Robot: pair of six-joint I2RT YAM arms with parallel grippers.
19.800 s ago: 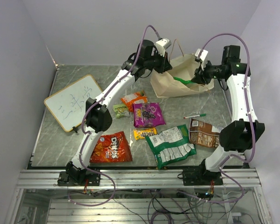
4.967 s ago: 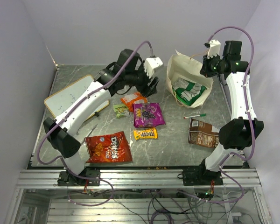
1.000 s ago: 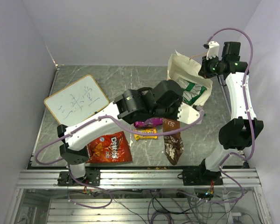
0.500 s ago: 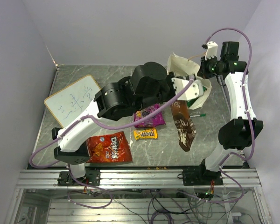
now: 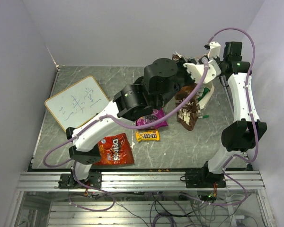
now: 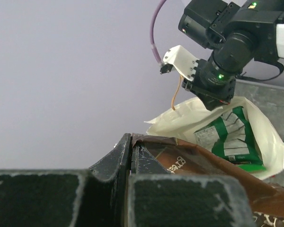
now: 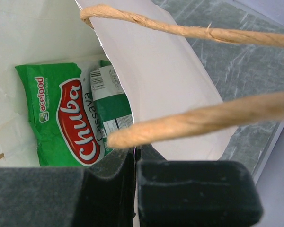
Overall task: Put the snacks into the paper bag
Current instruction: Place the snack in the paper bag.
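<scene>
Left jaws clamped on top edge of a brown foil snack pouch [image 6: 194, 163], which hangs tilted at the mouth of the tall beige paper bag [image 6: 191, 116], above the grey marbled bench [image 5: 180, 151]. Right jaws pinched shut on the bag's rim by a twisted handle. Green-white Chuba packet [image 7: 68, 120] lies inside the bag. Red Doritos bag [image 5: 114, 149], yellow M&M's packet [image 5: 147, 136] and purple pouch [image 5: 154, 120] lie on the bench.

Closed jaws pinch the paper bag [image 7: 165, 94] at its wall; a green Chuba packet [image 7: 61, 123] (cassava) lies inside.
</scene>
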